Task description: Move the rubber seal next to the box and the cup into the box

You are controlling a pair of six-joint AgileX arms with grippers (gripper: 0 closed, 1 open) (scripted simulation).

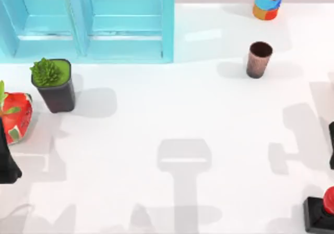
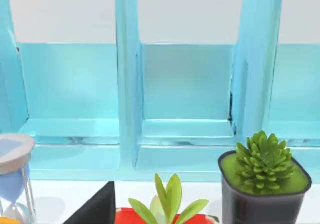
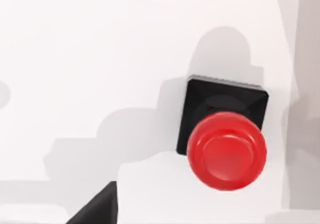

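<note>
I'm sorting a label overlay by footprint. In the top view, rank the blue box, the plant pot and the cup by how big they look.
1. Blue box, largest by far.
2. Plant pot.
3. Cup, smallest, though not far below the pot.

We see the seal (image 3: pixel 226 144) standing upright on the white table (image 3: pixel 90 59), its red knob over a black square base. A dark tip of our right gripper's finger (image 3: pixel 97 209) sits near it, not touching.
</note>
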